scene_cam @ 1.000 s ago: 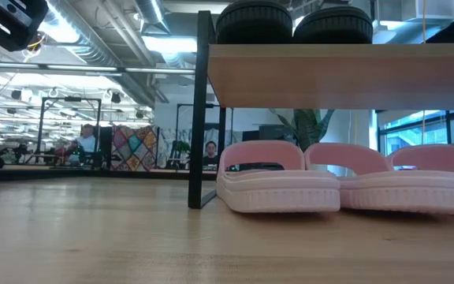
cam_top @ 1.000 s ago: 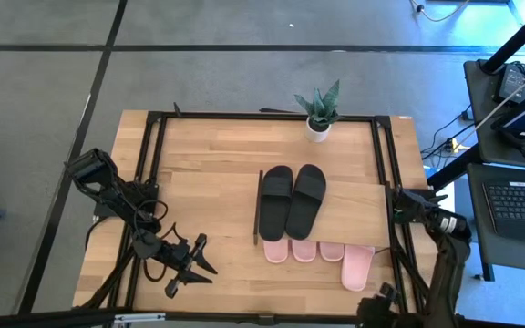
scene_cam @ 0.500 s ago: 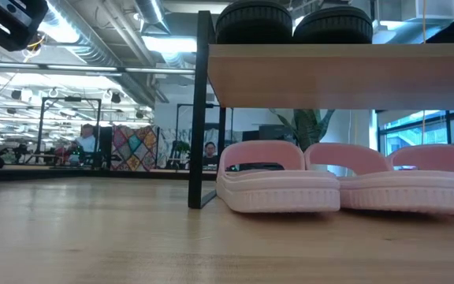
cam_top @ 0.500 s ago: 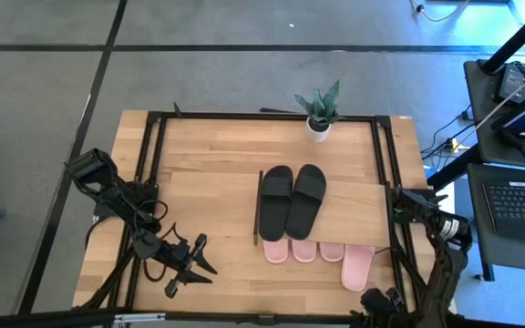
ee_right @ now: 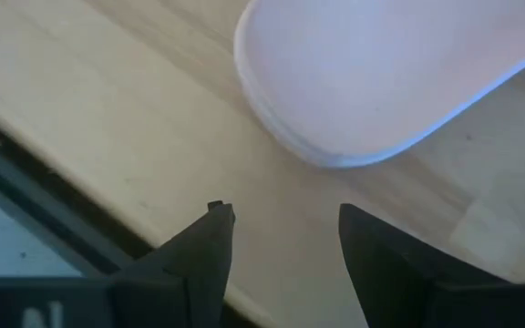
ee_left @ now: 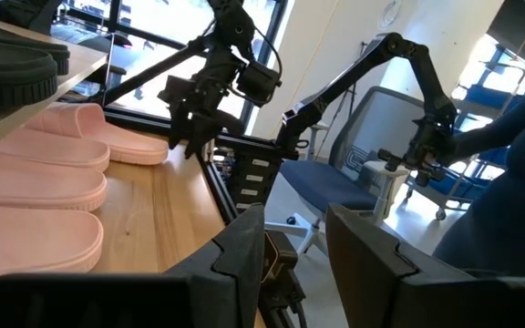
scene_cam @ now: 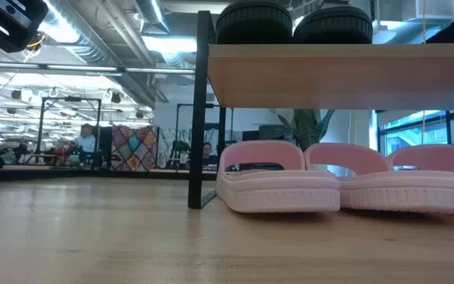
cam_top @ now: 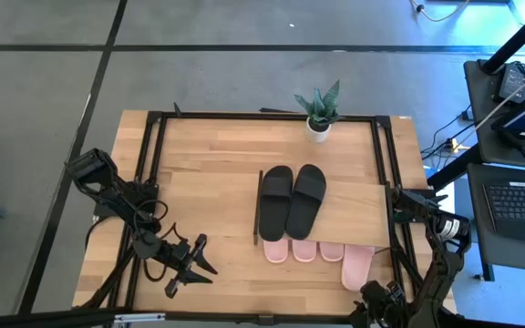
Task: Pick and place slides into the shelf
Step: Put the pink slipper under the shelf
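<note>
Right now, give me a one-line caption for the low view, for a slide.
Black foam slides sit on the low light-wood shelf, with pale pink foam slides lined up on the wooden tabletop beneath.

hidden: toe ends of pale pink foam slides [cam_top: 315, 250] under light-wood shelf board [cam_top: 349, 211] | cut off: right gripper [cam_top: 379, 305] at 5 o'clock edge
</note>
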Controlling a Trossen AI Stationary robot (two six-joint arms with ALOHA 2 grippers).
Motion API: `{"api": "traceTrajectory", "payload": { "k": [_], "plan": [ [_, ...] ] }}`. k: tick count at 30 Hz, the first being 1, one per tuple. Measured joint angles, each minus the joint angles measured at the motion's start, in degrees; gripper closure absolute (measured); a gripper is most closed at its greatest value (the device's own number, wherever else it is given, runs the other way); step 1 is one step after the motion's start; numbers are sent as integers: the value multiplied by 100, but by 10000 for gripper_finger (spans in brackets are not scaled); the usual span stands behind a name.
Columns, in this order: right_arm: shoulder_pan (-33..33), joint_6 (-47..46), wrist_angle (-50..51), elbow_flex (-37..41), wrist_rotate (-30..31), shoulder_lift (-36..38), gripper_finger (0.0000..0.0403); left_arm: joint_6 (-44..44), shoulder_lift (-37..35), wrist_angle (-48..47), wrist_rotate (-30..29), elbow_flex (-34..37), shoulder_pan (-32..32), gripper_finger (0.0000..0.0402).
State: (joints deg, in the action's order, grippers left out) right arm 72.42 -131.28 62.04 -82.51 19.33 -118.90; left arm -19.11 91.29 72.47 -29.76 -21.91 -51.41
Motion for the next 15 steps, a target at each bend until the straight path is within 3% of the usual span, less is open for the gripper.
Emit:
{"api": "traceTrajectory", "payload": {
  "k": [15],
  "plan": [
    [-48,39,881,145,-256,3,203,0,0,0,-2,0,1,290]
  ]
}}
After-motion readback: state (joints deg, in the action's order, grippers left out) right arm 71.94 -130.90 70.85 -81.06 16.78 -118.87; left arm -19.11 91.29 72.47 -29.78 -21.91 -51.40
